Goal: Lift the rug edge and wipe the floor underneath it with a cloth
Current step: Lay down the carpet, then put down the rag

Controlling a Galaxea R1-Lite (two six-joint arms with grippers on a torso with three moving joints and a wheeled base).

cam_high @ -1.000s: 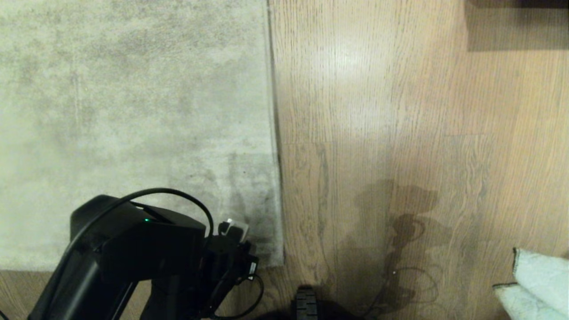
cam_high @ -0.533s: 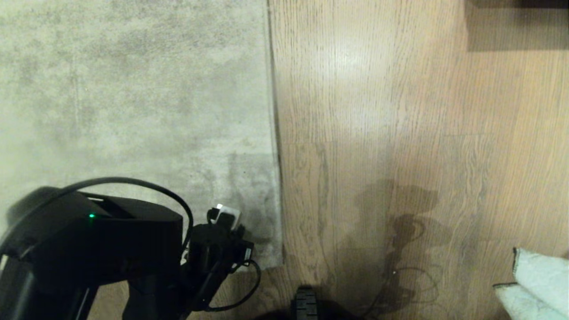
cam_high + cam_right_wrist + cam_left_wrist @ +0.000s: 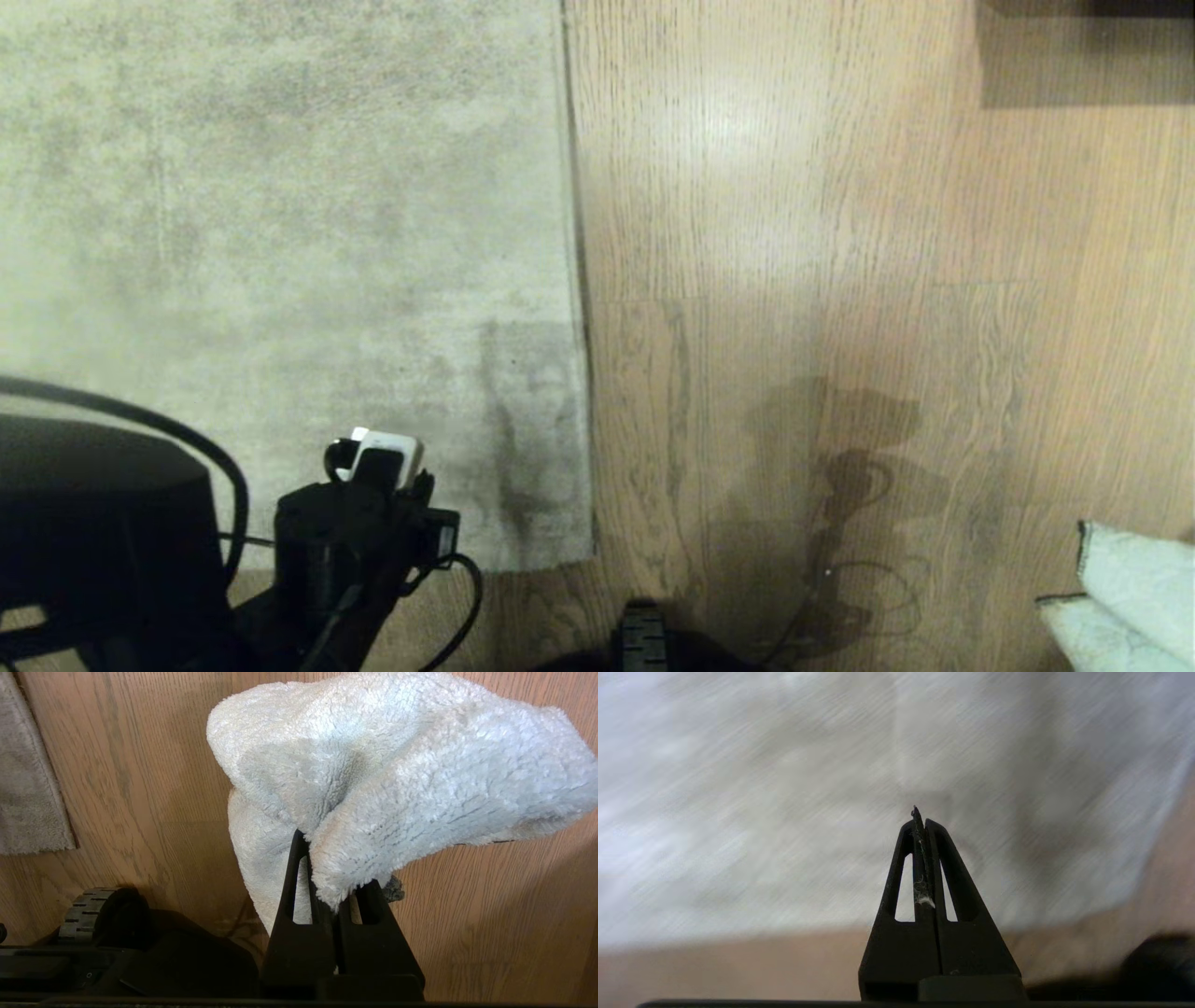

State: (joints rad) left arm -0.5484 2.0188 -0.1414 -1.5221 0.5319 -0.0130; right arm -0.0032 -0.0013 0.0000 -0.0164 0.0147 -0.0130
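The mottled beige-grey rug (image 3: pixel 280 233) lies flat on the wood-grain floor (image 3: pixel 840 233). The rug edge (image 3: pixel 577 280) runs straight down to a near corner (image 3: pixel 590 555); this corner (image 3: pixel 42 812) also shows in the right wrist view. My left arm (image 3: pixel 355 541) is low at the left, over the rug's near border. The left gripper (image 3: pixel 920 814) is shut, holding only a wisp of lint, with blurred rug beyond it. My right gripper (image 3: pixel 331 868) is shut on the fluffy pale blue-white cloth (image 3: pixel 397 774), held well above the floor. The cloth (image 3: pixel 1125 597) also shows in the head view, at the right.
A dark piece of furniture with its shadow (image 3: pixel 1083 47) sits at the far right. The robot's base wheel (image 3: pixel 644 639) is at the near edge, close to the rug corner. A black cable (image 3: pixel 457 597) loops off the left wrist.
My left arm has drawn back to the left and upward, away from the rug corner. The rug stays flat. The cloth and the right arm have not moved.
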